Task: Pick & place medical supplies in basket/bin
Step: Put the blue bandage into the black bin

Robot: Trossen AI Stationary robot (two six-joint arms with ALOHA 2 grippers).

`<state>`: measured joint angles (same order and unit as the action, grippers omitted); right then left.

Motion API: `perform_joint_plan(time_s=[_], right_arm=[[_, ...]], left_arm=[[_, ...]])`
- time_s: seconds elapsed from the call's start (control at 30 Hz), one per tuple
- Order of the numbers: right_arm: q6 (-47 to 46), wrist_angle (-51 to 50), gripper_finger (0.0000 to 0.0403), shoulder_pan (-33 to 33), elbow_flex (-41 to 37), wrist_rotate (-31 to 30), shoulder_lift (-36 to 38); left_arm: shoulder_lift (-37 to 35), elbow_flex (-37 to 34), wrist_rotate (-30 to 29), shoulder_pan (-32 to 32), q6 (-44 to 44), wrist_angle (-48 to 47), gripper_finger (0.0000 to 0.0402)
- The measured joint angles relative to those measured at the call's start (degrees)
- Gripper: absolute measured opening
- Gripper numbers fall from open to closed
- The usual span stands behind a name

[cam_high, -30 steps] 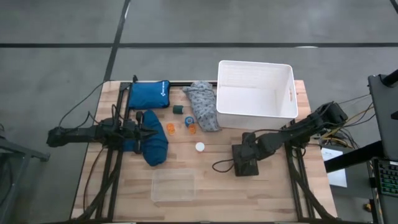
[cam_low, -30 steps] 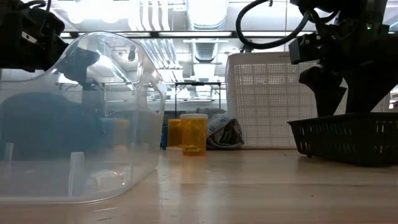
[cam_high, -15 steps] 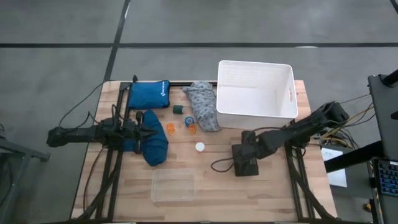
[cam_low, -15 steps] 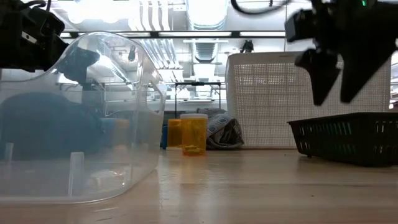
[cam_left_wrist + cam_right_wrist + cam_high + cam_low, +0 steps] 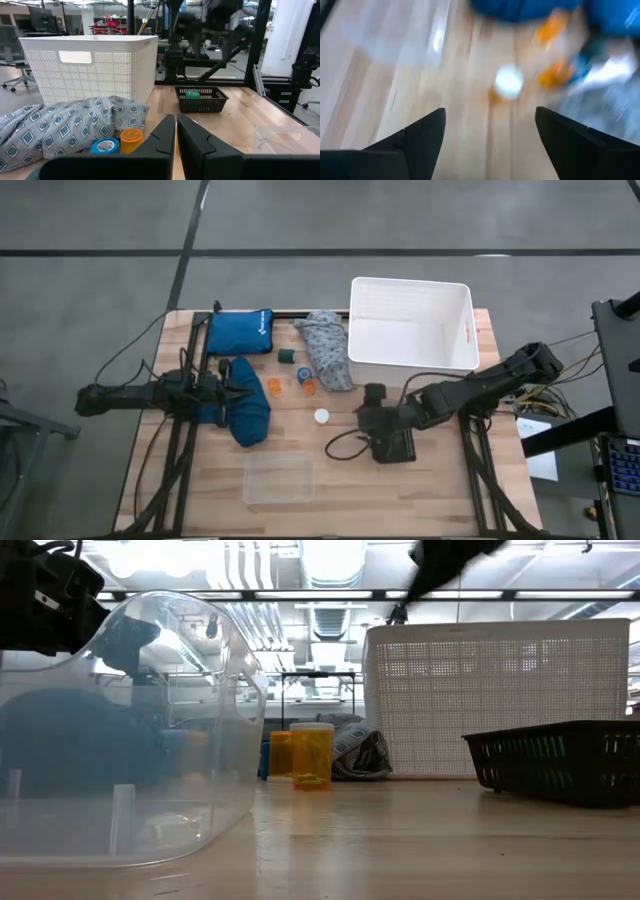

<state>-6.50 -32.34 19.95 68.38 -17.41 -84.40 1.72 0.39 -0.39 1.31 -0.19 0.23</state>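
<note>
My right gripper (image 5: 370,404) (image 5: 490,117) hangs open and empty above the table, between the white-capped vial (image 5: 321,416) (image 5: 509,82) and a small black basket (image 5: 395,444). The white bin (image 5: 412,325) stands at the far right. Two orange vials (image 5: 274,386) (image 5: 308,387), a blue tape roll (image 5: 303,372) and a green roll (image 5: 287,356) rest on the table. The grey patterned cloth (image 5: 328,352) lies against the bin's left wall. My left gripper (image 5: 232,388) (image 5: 176,125) waits shut at the left, level, over the dark blue cloth (image 5: 247,412).
A bright blue zip pouch (image 5: 240,332) lies at the far left. A clear plastic container (image 5: 279,478) (image 5: 120,740) sits near the front edge. The black basket (image 5: 201,98) holds a green roll (image 5: 192,93). A cable (image 5: 345,446) loops beside the basket.
My right gripper has risen from just above the black basket and gone toward the table's left, toward the white-capped vial, tipping up from a steep downward pitch to a slant. It has stayed open. Nothing on the table has moved.
</note>
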Motion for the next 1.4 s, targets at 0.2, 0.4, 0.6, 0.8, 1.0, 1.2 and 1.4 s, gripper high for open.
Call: perform_joint_plan(time_s=[0.2, 0.4, 0.6, 0.8, 1.0, 1.2, 1.4], right_arm=[[5.1, 13.1, 0.0298, -3.4, -0.5, -3.8, -0.1], [1.9, 14.5, 0.0291, -9.1, -0.7, -3.4, -0.1], [0.1, 16.7, 0.0292, -12.0, -0.8, -3.2, -0.1], [0.3, 17.8, 0.0290, -12.1, -0.6, -3.1, -0.1], [-3.6, 18.2, 0.0288, -12.1, 0.5, 0.7, -0.1], [-3.2, 22.3, 0.0288, -12.1, 1.8, -0.2, -2.7], [-4.0, 30.3, 0.0288, -12.1, 4.8, -5.9, -10.4]], left_arm=[[0.0, 0.0, 0.0, 0.0, 0.0, 0.0, 0.0026], [0.0, 0.0, 0.0, 0.0, 0.0, 0.0, 0.0026], [0.0, 0.0, 0.0, 0.0, 0.0, 0.0, 0.0026], [0.0, 0.0, 0.0, 0.0, 0.2, 0.0, 0.0026], [0.0, 0.0, 0.0, 0.0, 0.2, 0.0, 0.0026], [0.0, 0.0, 0.0, 0.0, 0.2, 0.0, 0.0026], [0.8, 0.0, -0.1, 0.0, 0.2, 0.0, 0.0026]])
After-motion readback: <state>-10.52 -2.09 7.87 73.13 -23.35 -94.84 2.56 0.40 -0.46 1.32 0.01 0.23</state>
